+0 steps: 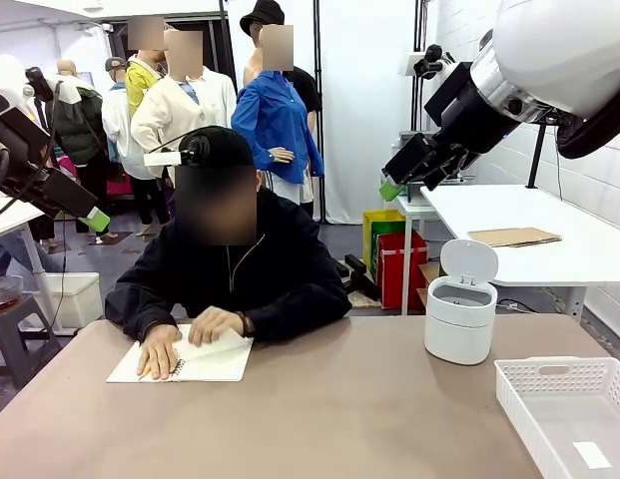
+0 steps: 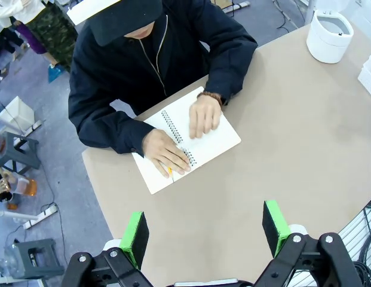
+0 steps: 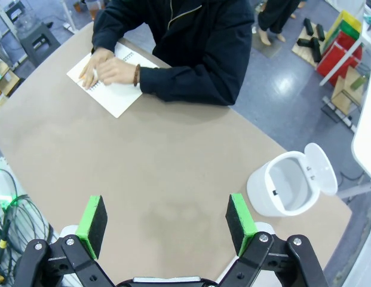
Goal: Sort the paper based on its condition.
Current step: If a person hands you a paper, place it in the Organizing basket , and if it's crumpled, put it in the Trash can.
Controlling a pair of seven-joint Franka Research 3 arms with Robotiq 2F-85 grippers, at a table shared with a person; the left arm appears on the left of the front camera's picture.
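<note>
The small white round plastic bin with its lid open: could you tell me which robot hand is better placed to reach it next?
Probably the right: the white bin sits just beyond the open right hand, far from the left hand.

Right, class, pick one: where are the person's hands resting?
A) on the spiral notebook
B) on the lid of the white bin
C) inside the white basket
A: both hands lie on the open pages of the spiral notebook in front of the person.

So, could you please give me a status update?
Left pincer open, right pincer open, both above table. Person's hands on notebook. Bin open.
</note>
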